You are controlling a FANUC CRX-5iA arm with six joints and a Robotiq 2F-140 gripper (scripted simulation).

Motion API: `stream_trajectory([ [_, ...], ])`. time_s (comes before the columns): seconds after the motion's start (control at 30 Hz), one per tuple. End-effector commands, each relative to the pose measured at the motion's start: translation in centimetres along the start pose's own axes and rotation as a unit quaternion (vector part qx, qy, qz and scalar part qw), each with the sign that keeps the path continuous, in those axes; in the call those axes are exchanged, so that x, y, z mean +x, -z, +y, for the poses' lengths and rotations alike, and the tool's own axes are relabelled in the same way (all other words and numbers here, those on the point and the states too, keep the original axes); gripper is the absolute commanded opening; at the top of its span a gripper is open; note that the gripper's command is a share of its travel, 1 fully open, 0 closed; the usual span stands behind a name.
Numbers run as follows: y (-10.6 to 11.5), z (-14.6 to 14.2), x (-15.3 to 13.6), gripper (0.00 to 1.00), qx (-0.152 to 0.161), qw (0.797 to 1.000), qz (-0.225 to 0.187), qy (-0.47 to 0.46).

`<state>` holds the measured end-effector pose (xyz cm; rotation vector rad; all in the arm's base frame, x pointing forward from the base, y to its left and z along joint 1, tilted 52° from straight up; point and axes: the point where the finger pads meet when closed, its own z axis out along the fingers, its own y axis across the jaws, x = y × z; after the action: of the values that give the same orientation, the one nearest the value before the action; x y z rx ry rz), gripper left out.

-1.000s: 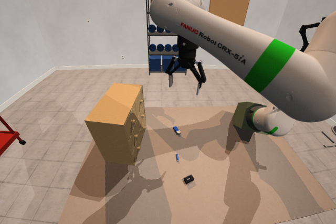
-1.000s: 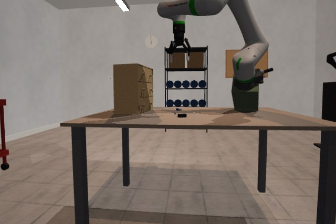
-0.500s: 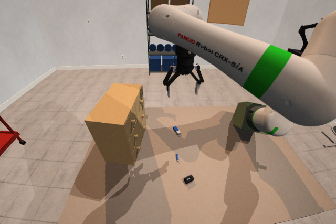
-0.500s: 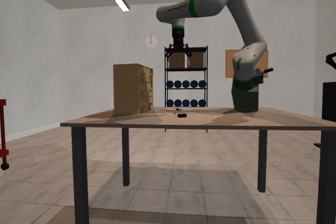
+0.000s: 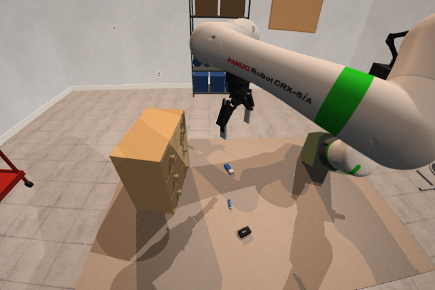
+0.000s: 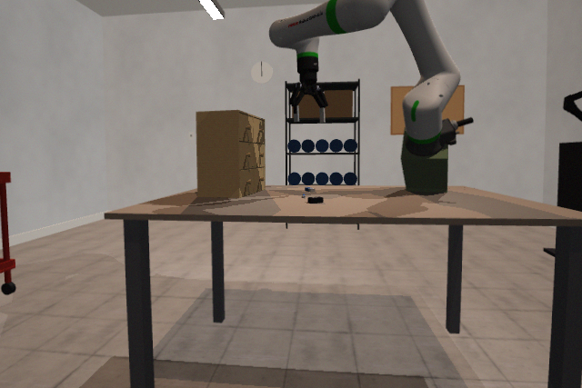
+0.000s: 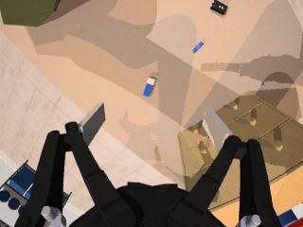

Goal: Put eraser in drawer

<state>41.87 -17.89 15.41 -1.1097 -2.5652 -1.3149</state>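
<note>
The eraser (image 5: 228,168), blue and white, lies flat on the table a little to the right of the small wooden chest (image 5: 151,160). It also shows in the wrist view (image 7: 151,85). The chest (image 6: 230,154) stands upright with its knobbed drawer fronts facing the eraser, and all drawers look pushed in. My gripper (image 5: 235,125) is open and empty. It hangs high above the table, fingers pointing down, behind the eraser and to the right of the chest's top; it also shows in the exterior view (image 6: 308,114) and the wrist view (image 7: 154,127).
A small blue stick-like object (image 5: 229,204) and a black boxy object (image 5: 244,232) lie on the table nearer the front than the eraser. The robot's olive base (image 5: 314,153) stands at the table's right side. A shelf rack (image 6: 322,132) stands behind the table.
</note>
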Motion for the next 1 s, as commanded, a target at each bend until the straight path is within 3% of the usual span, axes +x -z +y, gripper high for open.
stream_trajectory([
  [0.0, -1.4, 0.0, 0.0, 1.00, -0.001, 0.990, -0.004, 0.139],
  [0.07, -1.4, 0.0, 0.0, 1.00, -0.001, 0.990, -0.004, 0.139],
  [0.1, -1.7, 0.0, 0.0, 1.00, 0.002, 0.979, -0.004, 0.202],
  [0.33, -3.1, 0.0, 0.1, 1.00, 0.008, 0.940, -0.003, 0.340],
  [0.57, -4.2, -0.1, 0.2, 1.00, 0.015, 0.878, -0.001, 0.478],
  [0.63, -4.2, -0.1, 0.2, 1.00, 0.015, 0.878, -0.001, 0.478],
  [0.67, -4.4, -0.1, 0.2, 1.00, 0.018, 0.846, 0.000, 0.533],
  [0.97, -5.2, -0.1, 0.3, 1.00, 0.027, 0.731, 0.003, 0.682],
])
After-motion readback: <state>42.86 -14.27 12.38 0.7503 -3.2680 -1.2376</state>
